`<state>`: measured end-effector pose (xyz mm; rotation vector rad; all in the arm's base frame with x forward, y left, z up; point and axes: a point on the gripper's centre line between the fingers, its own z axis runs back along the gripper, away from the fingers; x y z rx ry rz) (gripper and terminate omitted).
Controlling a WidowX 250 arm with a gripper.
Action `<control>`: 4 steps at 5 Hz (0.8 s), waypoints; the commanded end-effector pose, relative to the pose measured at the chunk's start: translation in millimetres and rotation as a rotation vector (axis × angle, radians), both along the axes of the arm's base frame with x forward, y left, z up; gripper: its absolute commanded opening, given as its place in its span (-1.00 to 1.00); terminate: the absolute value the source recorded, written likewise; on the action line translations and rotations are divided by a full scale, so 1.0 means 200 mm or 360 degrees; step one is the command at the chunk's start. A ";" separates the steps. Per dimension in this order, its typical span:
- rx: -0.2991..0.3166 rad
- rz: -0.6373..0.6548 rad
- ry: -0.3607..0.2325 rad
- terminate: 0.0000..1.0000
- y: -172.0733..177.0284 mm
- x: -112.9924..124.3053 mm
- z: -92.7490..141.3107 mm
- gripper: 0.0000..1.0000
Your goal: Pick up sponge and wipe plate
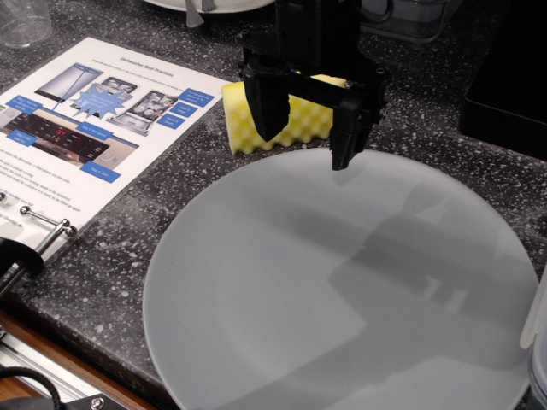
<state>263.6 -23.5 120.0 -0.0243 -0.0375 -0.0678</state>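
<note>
The yellow sponge [286, 120] lies on the dark speckled counter just behind the far rim of the large pale-grey plate [342, 282]. Its bumpy egg-crate face points toward the camera. My black gripper [308, 137] hangs in front of and over the sponge, above the plate's far edge. Its jaws are open, one finger [267, 107] at the sponge's left half, the other [349, 137] at its right end. Nothing is held. The gripper hides part of the sponge's top.
A dishwasher instruction sheet [85, 128] lies at the left. A white dish [214, 5] and a clear container [410, 17] stand at the back. A black box [508, 77] sits at the right. The counter's front edge [51, 342] is at lower left.
</note>
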 end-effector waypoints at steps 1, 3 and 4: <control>0.0000 0.0000 0.0000 -1.00 0.00 0.00 0.00 1.00; 0.0020 -0.0373 -0.0146 -1.00 0.23 0.18 0.22 1.00; 0.0053 -0.0491 -0.0134 -1.00 0.35 0.27 0.24 1.00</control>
